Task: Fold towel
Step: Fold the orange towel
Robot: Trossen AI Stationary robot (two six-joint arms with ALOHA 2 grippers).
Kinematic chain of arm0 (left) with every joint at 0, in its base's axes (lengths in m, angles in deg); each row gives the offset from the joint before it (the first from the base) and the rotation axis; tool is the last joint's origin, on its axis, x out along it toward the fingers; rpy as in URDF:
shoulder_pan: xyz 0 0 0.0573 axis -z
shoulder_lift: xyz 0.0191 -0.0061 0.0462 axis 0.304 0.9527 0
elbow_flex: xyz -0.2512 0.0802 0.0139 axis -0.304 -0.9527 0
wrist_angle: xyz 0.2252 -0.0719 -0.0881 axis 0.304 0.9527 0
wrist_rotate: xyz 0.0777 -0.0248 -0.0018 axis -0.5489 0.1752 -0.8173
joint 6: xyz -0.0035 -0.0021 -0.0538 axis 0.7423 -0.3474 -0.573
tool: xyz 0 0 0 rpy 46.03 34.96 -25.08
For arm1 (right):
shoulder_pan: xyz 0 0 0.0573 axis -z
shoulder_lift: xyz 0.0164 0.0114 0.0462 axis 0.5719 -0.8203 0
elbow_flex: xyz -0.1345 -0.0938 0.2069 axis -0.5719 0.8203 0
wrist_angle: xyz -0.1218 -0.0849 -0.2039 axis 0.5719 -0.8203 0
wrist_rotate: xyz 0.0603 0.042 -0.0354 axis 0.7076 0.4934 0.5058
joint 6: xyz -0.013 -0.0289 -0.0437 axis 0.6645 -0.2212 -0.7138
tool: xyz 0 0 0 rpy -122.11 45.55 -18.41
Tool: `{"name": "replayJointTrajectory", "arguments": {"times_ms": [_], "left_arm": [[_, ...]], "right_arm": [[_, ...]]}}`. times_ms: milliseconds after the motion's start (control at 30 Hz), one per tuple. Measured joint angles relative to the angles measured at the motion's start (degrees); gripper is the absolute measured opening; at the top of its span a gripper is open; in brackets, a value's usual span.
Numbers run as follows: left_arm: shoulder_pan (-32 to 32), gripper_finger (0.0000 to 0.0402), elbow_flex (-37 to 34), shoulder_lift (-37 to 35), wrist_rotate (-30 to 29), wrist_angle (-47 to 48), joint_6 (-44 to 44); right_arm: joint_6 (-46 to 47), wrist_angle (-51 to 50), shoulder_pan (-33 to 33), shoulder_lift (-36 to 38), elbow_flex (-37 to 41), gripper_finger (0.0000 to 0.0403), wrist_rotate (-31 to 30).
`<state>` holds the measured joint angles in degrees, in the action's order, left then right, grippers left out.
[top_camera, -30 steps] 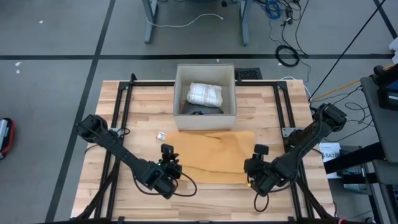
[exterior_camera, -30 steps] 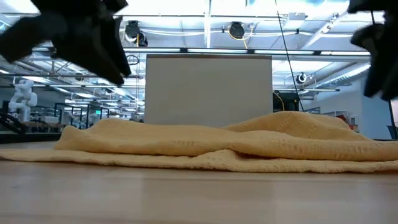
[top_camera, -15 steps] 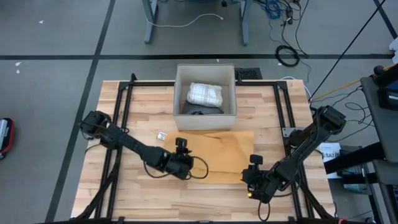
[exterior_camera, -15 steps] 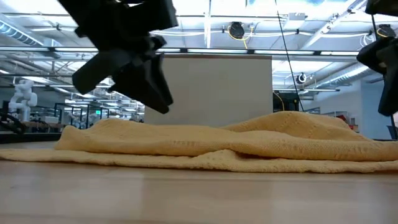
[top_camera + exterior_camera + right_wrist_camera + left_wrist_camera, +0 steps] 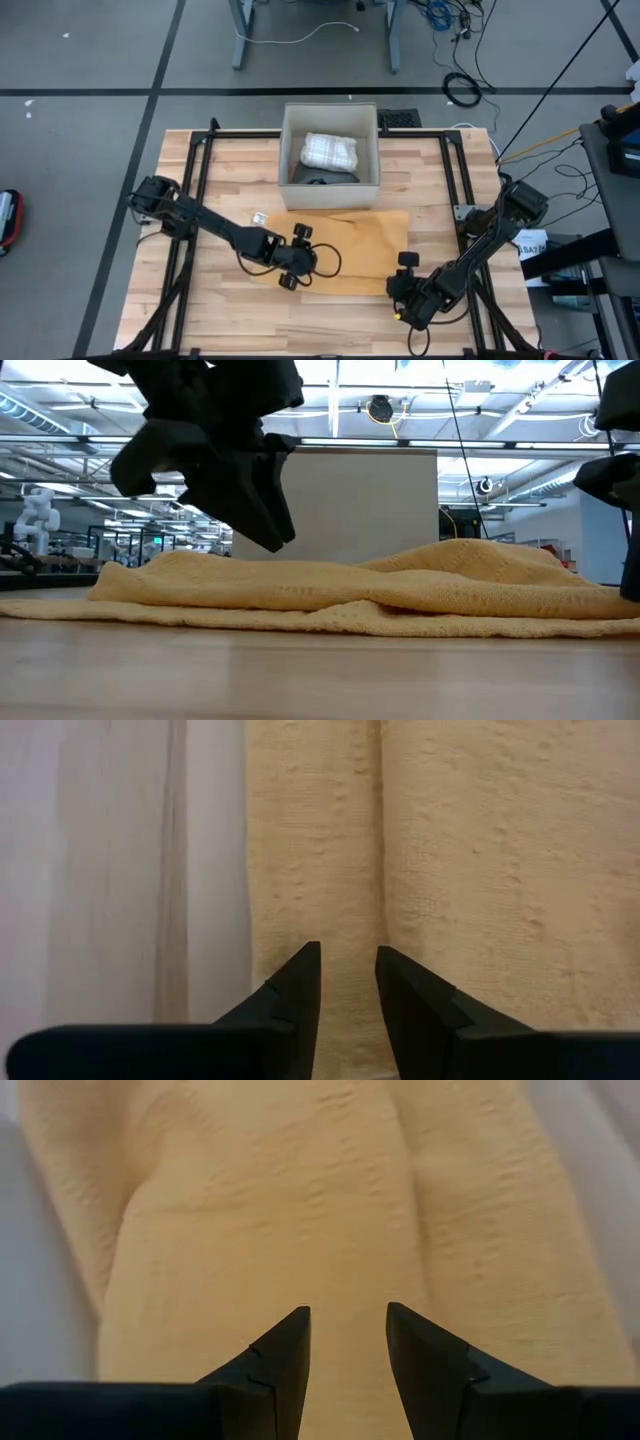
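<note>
Yellow towel [image 5: 345,250] beneath left gripper [image 5: 292,270], seemingly untouched

- A robotics lab or industrial test hall, not a home.
- The wooden bench [image 5: 230,330] stands on a grey concrete floor [image 5: 90,150] marked with dark lines.
- A black metal frame [image 5: 190,190] is fixed on the bench top, carrying two dark robot arms.
- Loose cables [image 5: 462,88] lie coiled on the floor beyond the bench, beside the metal legs [image 5: 240,40] of another stand.
- The low view shows a high open ceiling with strip lights [image 5: 520,410], round lamps [image 5: 379,407] and exposed steel beams.
- A white humanoid robot figure [image 5: 36,512] stands far back in the hall, among railings and racks.
</note>
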<state>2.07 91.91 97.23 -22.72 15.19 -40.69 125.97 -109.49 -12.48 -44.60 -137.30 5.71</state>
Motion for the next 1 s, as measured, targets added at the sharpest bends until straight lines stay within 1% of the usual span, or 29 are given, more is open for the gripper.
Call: {"name": "replayJointTrajectory", "arguments": {"times_ms": [133,333,433,700,1000], "left_arm": [[-0.12,0.0140,-0.04,1.33,0.46,-1.42,0.20],[-1.33,0.0140,-0.01,6.01,0.80,-2.98,1.52],[-1.88,0.0140,0.04,7.87,0.82,-3.90,1.47],[-2.15,0.0140,0.11,8.89,0.74,-6.69,1.51],[-2.15,0.0140,0.07,8.92,1.31,-6.83,1.51]], "right_arm": [[-0.41,-0.96,0.26,-1.00,0.00,0.0089,-0.35],[-0.54,-2.78,1.13,-1.00,0.00,0.0089,-3.56],[-0.59,-3.47,2.04,-0.98,0.00,0.0089,-3.74],[-3.26,-5.22,5.17,-0.98,0.00,0.0089,-3.97],[-8.08,-4.79,8.82,-1.15,0.00,0.0089,-3.87]]}}
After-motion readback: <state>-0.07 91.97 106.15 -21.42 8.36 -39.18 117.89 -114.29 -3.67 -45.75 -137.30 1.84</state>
